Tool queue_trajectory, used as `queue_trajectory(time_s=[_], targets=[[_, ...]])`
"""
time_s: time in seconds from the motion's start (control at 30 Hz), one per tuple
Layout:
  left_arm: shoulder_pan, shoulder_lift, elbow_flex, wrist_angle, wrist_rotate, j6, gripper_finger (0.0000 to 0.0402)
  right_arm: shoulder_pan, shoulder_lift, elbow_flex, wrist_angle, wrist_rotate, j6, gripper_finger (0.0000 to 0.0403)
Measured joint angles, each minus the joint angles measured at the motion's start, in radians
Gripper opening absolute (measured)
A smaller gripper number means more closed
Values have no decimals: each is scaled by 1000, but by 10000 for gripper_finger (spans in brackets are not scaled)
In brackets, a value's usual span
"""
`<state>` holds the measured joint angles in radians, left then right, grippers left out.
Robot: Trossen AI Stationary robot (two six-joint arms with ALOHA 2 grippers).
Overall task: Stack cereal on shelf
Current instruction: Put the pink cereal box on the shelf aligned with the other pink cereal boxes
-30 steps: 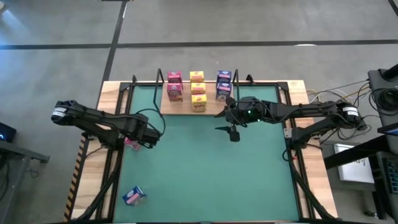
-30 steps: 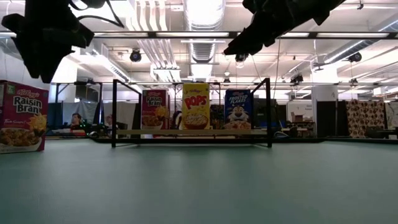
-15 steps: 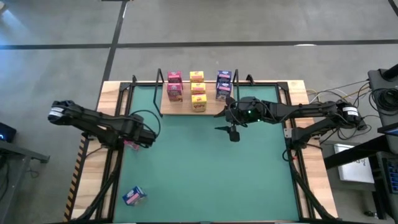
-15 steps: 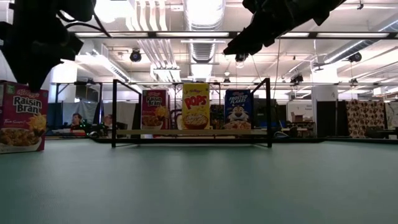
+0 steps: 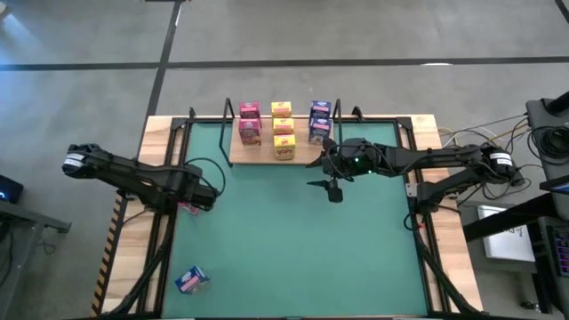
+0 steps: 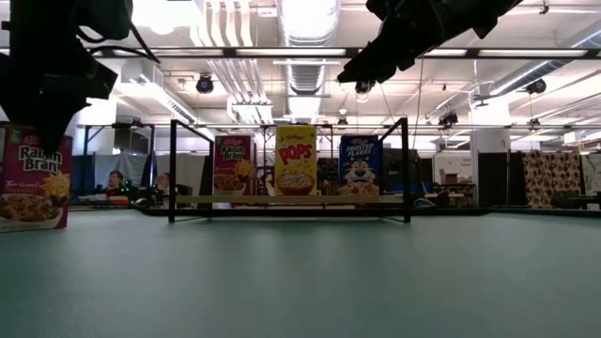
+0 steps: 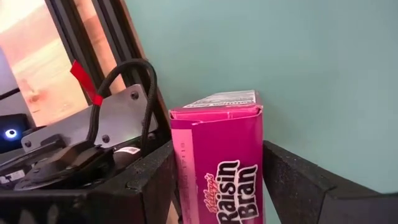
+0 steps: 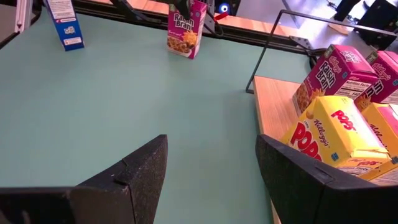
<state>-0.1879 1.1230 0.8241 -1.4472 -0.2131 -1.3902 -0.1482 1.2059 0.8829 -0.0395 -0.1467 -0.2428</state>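
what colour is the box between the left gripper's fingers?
Pink: a Raisin Bran box standing upright on the mat, seen best in the left wrist view.

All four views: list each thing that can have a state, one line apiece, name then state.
Left end effector: open, fingers on either side of the pink Raisin Bran box, not visibly clamped.
Pink Raisin Bran box: upright on the green mat at its left edge.
Right end effector: open, empty, beside the shelf.
Shelf: holds pink, yellow and blue boxes in three rows.
Blue box: upright on the mat's near left corner.
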Motion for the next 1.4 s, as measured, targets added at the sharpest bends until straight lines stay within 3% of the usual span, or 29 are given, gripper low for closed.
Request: queue_trajectory(time_s=[0.3,0.63,0.9,1.13,1.4], targets=[[0,4,13,36,18,45,203,0,0,0,1,0,-2,233],[0,5,13,54,23,63,141,0,0,0,0,0,-2,233],[-1,5,83,64,-8,112,130,0,0,0,-9,0,-12,233],[0,37,211,103,-135,295,130,0,-2,-11,-18,-1,-29,233],[8,156,372,188,-235,733,130,0,-27,-19,-40,-11,-18,233]])
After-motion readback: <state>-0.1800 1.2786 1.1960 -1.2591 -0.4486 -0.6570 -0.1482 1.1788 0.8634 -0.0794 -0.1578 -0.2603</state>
